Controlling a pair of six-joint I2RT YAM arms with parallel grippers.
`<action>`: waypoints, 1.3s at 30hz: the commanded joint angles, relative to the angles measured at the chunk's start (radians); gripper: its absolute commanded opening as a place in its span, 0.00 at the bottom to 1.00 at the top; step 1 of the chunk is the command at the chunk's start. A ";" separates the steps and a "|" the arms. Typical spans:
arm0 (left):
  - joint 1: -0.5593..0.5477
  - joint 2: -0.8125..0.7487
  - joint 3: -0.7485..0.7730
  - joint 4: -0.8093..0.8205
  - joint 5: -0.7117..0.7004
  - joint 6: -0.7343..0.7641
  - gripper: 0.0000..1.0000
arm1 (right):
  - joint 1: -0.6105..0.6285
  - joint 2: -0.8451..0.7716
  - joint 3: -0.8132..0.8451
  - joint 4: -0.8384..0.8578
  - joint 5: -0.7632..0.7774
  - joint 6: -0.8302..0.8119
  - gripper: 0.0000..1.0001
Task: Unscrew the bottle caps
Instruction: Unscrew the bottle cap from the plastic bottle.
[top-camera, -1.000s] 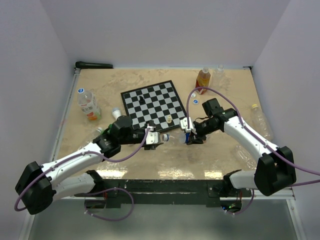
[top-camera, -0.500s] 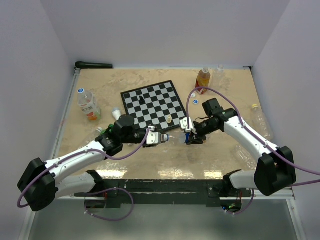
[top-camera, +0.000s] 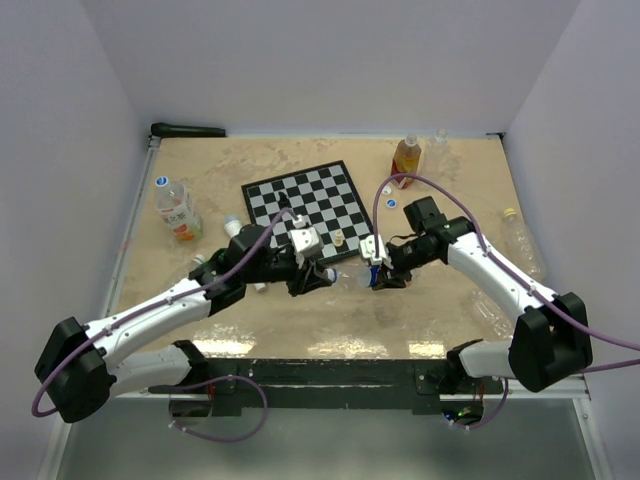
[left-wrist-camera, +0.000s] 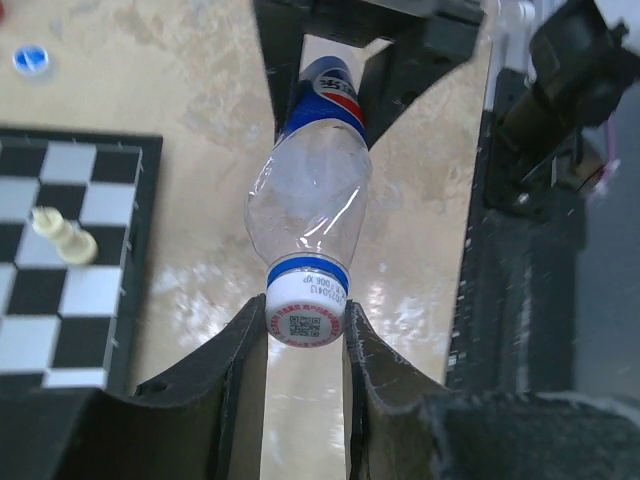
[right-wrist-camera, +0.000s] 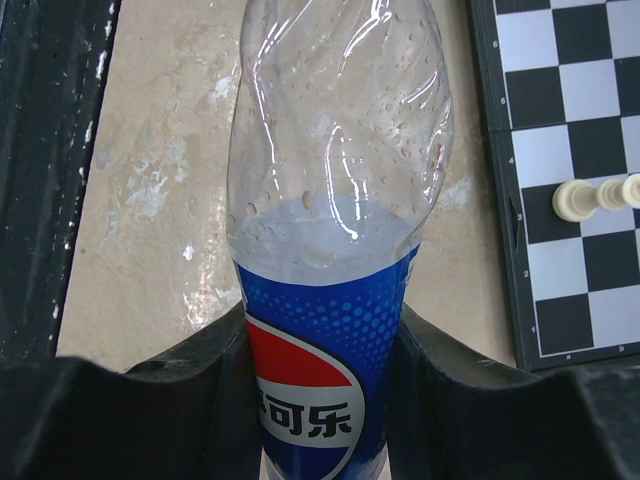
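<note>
A clear Pepsi bottle with a blue label hangs lengthwise between my two grippers, just in front of the chessboard. My left gripper is shut on its white bottle cap, which has a blue ring; both fingers press the cap's sides. In the top view the left gripper sits at the bottle's left end. My right gripper is shut on the bottle at its label, and appears in the top view as the right gripper. A loose blue cap and a white cap lie on the table.
A chessboard with a cream piece lies just behind the grippers. An orange-label bottle stands at the left. An orange drink bottle and a clear bottle stand at the back, and another clear bottle lies at the right.
My left gripper closed on the bottle's cap, and its wrist has turned. The right arm and the bottle stayed still.
</note>
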 joint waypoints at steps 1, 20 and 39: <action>0.006 -0.043 0.085 -0.127 -0.184 -0.563 0.00 | 0.005 0.004 0.032 -0.001 -0.005 -0.008 0.00; 0.006 -0.069 0.122 -0.197 -0.268 -0.502 0.66 | 0.011 0.001 0.029 0.002 0.002 -0.003 0.00; 0.004 -0.372 0.059 -0.239 -0.045 0.460 0.97 | 0.013 0.004 0.029 -0.003 0.004 -0.008 0.00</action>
